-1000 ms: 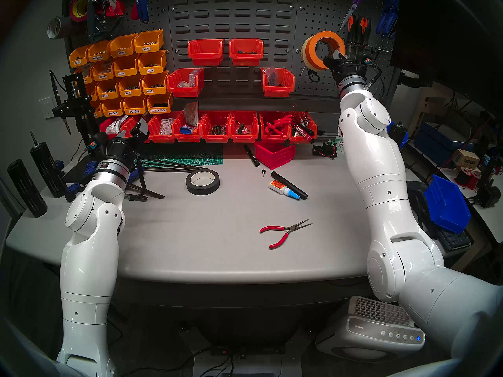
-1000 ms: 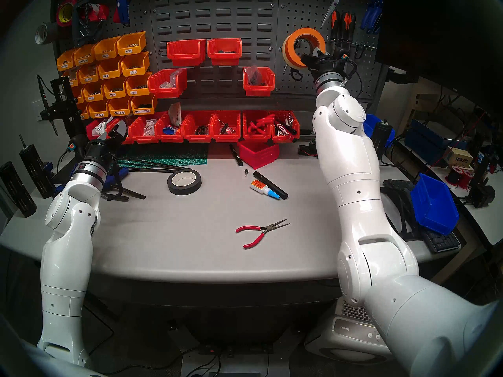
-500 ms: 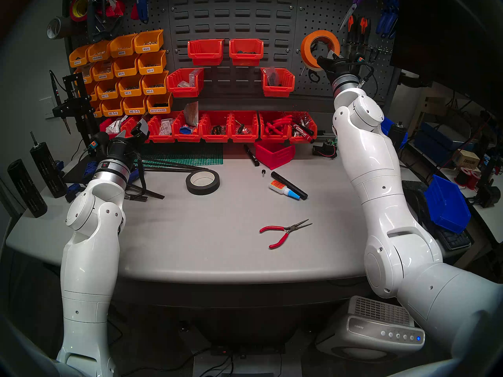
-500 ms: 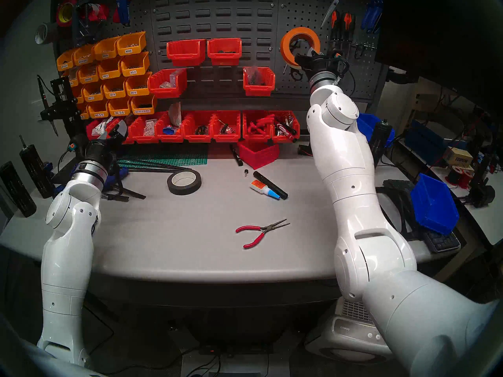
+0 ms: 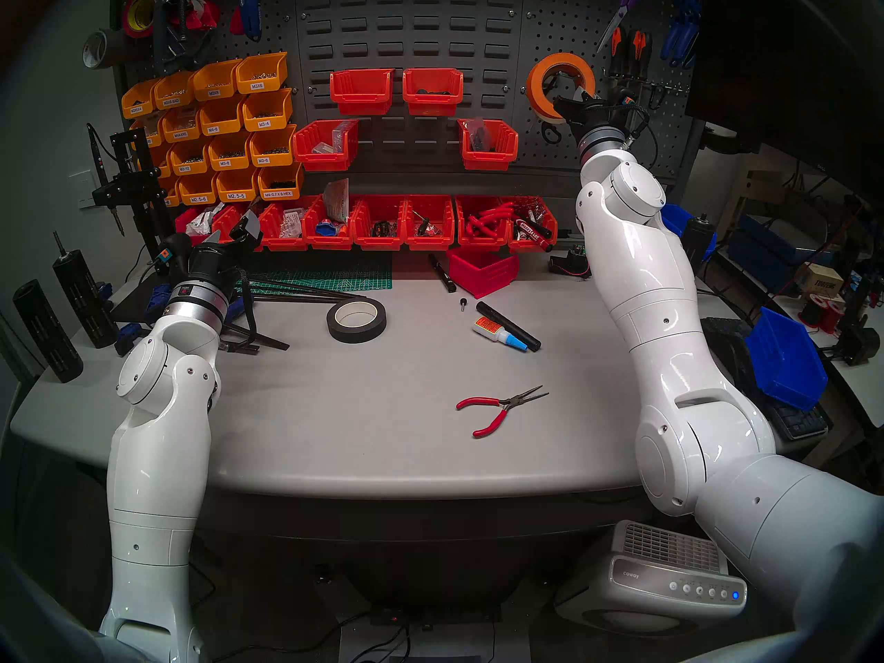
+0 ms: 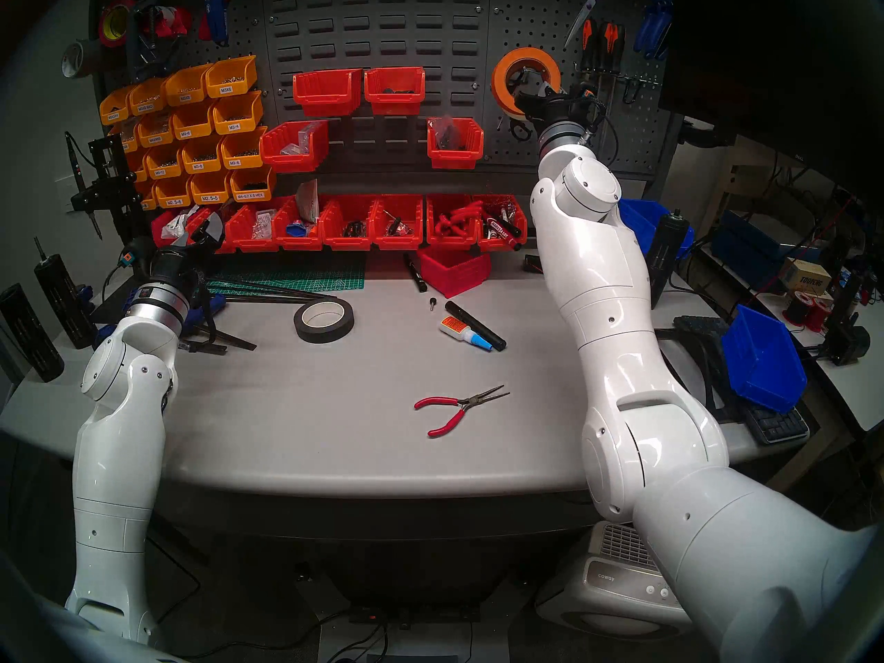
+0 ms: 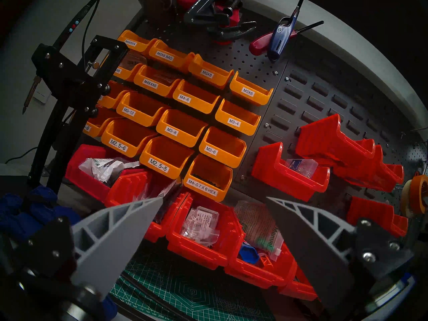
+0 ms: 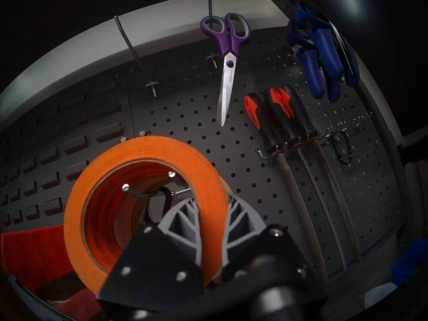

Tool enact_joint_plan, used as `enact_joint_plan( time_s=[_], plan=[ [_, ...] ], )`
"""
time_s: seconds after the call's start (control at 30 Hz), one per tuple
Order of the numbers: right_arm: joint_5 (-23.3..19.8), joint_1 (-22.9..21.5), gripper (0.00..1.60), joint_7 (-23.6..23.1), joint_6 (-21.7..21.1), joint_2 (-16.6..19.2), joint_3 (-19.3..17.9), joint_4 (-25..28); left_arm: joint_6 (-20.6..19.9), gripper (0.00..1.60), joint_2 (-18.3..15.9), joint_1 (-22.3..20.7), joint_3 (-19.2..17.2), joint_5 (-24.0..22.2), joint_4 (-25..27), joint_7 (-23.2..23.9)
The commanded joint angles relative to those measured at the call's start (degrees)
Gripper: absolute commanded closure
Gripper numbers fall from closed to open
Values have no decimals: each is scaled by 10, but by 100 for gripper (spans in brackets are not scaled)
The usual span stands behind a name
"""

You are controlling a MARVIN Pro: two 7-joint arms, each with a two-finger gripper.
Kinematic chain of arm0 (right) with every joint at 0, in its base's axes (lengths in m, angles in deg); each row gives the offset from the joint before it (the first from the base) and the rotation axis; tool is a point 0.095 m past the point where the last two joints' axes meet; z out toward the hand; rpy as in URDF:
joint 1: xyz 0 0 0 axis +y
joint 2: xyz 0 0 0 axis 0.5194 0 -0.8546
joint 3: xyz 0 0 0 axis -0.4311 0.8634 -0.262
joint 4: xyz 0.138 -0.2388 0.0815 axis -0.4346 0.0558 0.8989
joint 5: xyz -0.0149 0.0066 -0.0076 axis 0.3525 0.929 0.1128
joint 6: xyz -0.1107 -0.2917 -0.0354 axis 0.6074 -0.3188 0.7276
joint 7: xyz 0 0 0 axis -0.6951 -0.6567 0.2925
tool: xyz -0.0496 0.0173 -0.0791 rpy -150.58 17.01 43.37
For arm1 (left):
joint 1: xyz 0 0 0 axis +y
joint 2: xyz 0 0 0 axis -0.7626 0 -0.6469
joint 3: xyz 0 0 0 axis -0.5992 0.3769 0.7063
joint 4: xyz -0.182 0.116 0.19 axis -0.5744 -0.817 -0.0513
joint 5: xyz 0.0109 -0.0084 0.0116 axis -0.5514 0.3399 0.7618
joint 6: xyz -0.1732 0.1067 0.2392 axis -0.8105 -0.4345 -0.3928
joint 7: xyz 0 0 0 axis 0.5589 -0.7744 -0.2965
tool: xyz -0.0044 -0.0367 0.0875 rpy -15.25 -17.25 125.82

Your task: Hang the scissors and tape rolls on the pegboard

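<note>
Orange tape roll (image 8: 148,151); dark grey pegboard (image 8: 266,174)

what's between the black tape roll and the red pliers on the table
Nothing: in the head view the grey table is bare between the black tape roll and the red pliers. The glue bottle lies off to the side.

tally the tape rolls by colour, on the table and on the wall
wide bright orange tape roll, on a pegboard hook: 1
slim cream masking tape roll, behind the orange one: 1
black tape roll with a white core, flat on the table: 1
red tape roll with a yellow core, top left: 1
grey duct-tape roll, top left: 1
Total: 5
</note>
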State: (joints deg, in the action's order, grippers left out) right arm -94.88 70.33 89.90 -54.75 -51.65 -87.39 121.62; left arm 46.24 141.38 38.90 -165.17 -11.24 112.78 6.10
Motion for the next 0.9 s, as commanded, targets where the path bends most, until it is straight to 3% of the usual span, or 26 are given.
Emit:
enact_joint_plan(
  time_s=[0.0,0.5,0.87],
  plan=[
    [10,-36,160,11,10,0,-2,7,9,0,-1,-20,-2,0,16,2],
    [13,-51,160,17,7,4,-7,-36,9,0,1,-19,0,3,19,-1],
    [16,-38,160,8,3,11,-4,-24,7,0,3,-19,0,2,19,-1]
  ],
)
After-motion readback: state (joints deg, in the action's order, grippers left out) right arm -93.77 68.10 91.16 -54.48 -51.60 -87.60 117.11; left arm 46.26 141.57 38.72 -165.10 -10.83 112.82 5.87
